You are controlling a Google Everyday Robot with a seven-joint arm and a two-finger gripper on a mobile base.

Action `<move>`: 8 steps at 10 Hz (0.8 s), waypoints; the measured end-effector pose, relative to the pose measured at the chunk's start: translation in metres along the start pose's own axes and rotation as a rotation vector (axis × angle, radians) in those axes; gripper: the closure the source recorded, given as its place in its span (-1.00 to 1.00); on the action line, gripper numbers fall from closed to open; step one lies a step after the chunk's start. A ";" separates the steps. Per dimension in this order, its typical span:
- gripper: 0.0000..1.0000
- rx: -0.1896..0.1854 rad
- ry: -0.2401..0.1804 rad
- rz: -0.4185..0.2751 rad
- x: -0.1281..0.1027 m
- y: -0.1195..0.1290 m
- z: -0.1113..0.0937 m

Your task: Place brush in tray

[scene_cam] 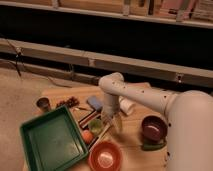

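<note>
The dark green tray (49, 141) lies at the front left of the small wooden table (131, 142), and nothing shows inside it. The brush (104, 133) is a thin pale stick, slanted, just right of the tray between a small green cup (96, 125) and the orange-red bowl (106, 157). My gripper (115, 122) hangs from the white arm (145, 97) over the table's middle, right at the brush's upper end. I cannot tell whether it touches the brush.
A blue block (94, 103), dark red-and-black sticks (85, 117) and a white cylinder (127, 106) lie behind the gripper. A maroon bowl (153, 127) stands at the right, a small dark cup (44, 104) at the back left, and an orange ball (88, 136) by the tray's edge.
</note>
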 end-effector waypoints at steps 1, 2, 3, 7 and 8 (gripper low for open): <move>-0.60 -0.015 0.041 0.001 0.002 0.001 0.004; -0.60 -0.032 0.078 0.000 0.003 0.002 0.008; -0.60 -0.041 0.094 0.001 0.005 0.002 0.010; -0.52 -0.078 0.141 0.011 0.009 0.003 0.019; -0.30 -0.082 0.155 0.017 0.011 0.004 0.020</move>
